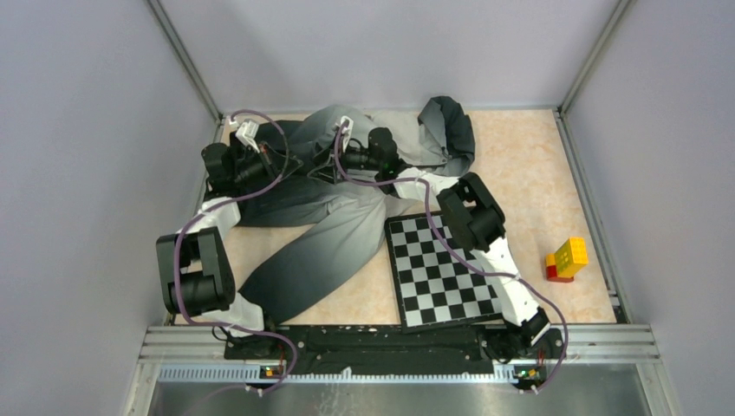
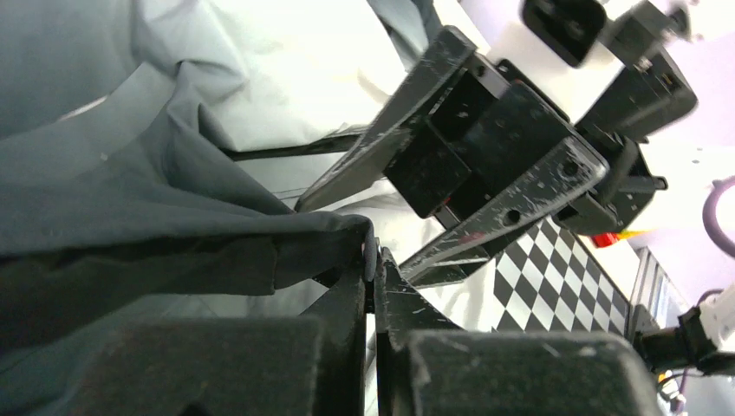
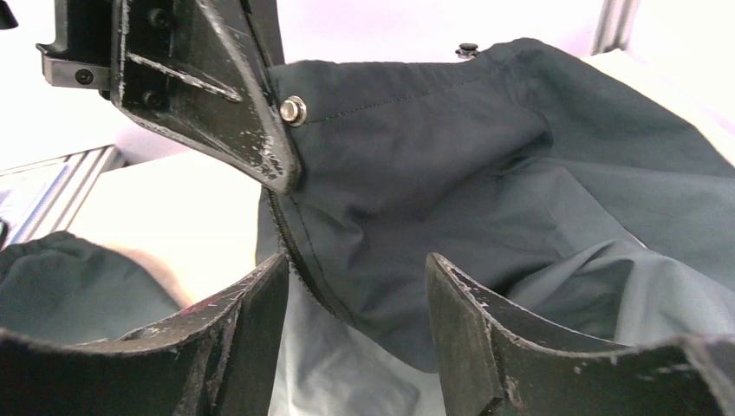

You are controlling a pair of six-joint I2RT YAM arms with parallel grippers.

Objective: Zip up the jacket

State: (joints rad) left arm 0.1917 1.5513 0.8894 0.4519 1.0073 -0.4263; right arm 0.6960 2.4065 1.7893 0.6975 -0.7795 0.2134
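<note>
We see the left end effector clenching the soft grey-to-charcoal hooded jacket. The right end effector is released, straddling its dark zipper.

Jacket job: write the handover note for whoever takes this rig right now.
Left end effector: shut on the jacket at its dark front edge, holding it up.
Right end effector: open, fingers either side of the zipper edge, not gripping.
Jacket: spread over the table's far left, one sleeve running toward the near edge beside the chessboard.
Done: front edge picked up.
Left: this zipper edge hangs free, unjoined; slider not in view; zipping not yet done.
</note>
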